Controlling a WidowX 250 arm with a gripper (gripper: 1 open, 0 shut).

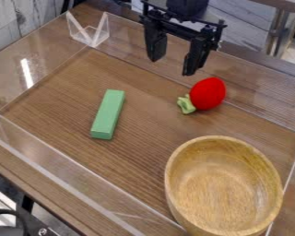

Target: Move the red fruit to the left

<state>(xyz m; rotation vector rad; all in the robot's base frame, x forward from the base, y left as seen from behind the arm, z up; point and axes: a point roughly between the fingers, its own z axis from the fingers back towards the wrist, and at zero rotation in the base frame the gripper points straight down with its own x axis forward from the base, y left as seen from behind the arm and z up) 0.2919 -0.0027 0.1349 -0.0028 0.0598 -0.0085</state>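
**Open Gripper Near Red Fruit**

Hangs above the wooden table (58, 88) with the gripper (173, 55) spread wide, gripping nothing. Shows the red fruit (208, 93) on the tabletop, between gripper and yellow bowl (224, 186), with 1 green block (108, 114) well apart.

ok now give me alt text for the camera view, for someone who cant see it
A black robot gripper hangs open just above and beside a red toy fruit with a green leafy cap on a wooden table. A green rectangular block and a large yellow bowl also sit on the table.
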